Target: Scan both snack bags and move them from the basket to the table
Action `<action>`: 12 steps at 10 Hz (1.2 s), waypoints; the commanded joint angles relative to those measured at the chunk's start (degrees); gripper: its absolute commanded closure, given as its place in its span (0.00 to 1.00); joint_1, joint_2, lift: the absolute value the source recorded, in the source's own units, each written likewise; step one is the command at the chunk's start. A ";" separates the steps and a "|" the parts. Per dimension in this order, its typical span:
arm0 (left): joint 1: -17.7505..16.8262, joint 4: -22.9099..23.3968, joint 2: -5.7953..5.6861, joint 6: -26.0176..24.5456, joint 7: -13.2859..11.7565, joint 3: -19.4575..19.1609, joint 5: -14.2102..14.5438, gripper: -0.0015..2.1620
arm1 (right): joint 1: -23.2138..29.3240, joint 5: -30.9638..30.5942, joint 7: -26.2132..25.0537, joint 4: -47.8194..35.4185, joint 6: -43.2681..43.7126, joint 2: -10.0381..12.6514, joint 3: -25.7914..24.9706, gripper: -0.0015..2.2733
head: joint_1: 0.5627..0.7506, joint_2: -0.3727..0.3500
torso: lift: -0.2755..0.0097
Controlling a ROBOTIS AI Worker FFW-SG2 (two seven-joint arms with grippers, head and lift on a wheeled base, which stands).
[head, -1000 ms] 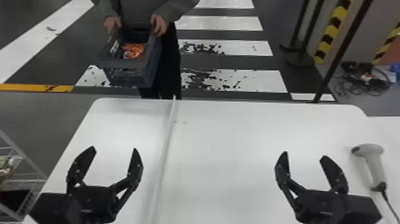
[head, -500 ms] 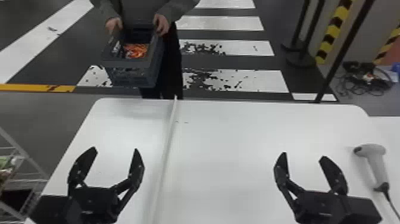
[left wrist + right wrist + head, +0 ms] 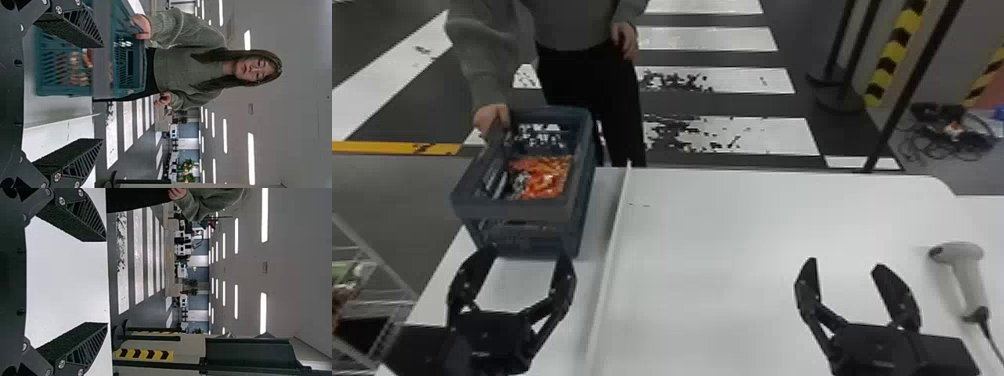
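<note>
Orange snack packaging (image 3: 546, 176) sits in the basket (image 3: 514, 210), just beyond my spread, empty left hand (image 3: 527, 254) — the nearer one.

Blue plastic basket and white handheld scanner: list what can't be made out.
Orange snack bag, lower part: head view, hidden by the basket.
Whether a second bag lies underneath: head view, hidden by the first.
Bag outlines through the slats: left wrist view, blurred.
Scanner, far end of its black cable: head view, cut by right edge.
</note>
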State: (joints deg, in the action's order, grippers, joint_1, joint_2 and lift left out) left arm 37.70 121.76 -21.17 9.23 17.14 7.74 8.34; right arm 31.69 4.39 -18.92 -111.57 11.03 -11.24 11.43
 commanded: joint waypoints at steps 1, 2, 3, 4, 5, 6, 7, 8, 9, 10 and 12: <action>0.01 0.06 -0.01 -0.23 -0.09 -0.01 -0.17 0.07 | 0.22 -0.17 0.03 -0.23 -0.09 -0.01 0.00 0.07 | 0.70 0.56 | 0.62; 0.01 -0.03 -0.09 -0.23 -0.61 -0.01 -0.17 0.07 | 0.13 -0.17 -0.06 -0.23 0.09 -0.01 -0.09 0.07 | 0.70 0.56 | 0.62; 0.01 -0.12 -0.09 -0.23 -1.05 -0.10 -0.08 0.07 | 0.13 -0.17 -0.06 -0.23 -0.09 0.08 -0.09 0.07 | 0.70 0.56 | 0.62; 0.01 -0.20 -0.09 -0.23 -1.41 -0.36 0.09 0.07 | 0.04 -0.17 -0.06 -0.14 -0.09 0.08 0.00 0.07 | 0.70 0.55 | 0.62; -0.17 -0.29 -0.09 -0.23 -1.58 -0.54 0.27 0.07 | -0.05 -0.17 0.03 -0.14 -0.09 0.08 0.00 0.07 | 0.70 0.55 | 0.62; -0.34 -0.29 -0.09 -0.23 -1.85 -0.80 0.36 0.07 | -0.14 -0.26 -0.06 0.03 -0.09 0.08 0.00 0.07 | 0.70 0.56 | 0.62; -0.69 -0.20 -0.18 -0.23 -1.85 -0.98 0.36 0.07 | -0.14 -0.26 -0.06 0.12 -0.09 0.08 0.00 0.07 | 0.70 0.56 | 0.62; -0.96 0.59 -0.18 -2.16 -3.16 -1.94 0.53 0.07 | -0.14 -0.35 -0.06 0.21 -0.09 0.08 0.09 0.07 | 0.70 0.56 | 0.62; -1.75 2.52 -0.09 -8.32 -4.83 -3.09 1.32 0.07 | -0.14 -0.35 0.03 0.39 -0.09 0.08 0.09 0.07 | 0.70 0.56 | 0.62; -3.07 3.40 -0.01 -11.48 -5.01 -4.14 2.11 0.07 | 0.04 -0.44 -0.06 0.47 -0.09 0.08 0.09 0.07 | 0.70 0.56 | 0.62; -6.67 4.28 -0.01 -17.46 -5.10 -5.90 3.87 0.07 | 0.48 -0.79 -0.06 0.39 0.09 0.08 0.09 0.07 | 0.70 0.59 | 0.62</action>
State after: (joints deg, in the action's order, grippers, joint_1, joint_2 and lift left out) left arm 32.04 125.95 -21.18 -7.07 12.03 2.22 11.96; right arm 32.03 3.74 -18.98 -111.15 11.08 -11.16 11.51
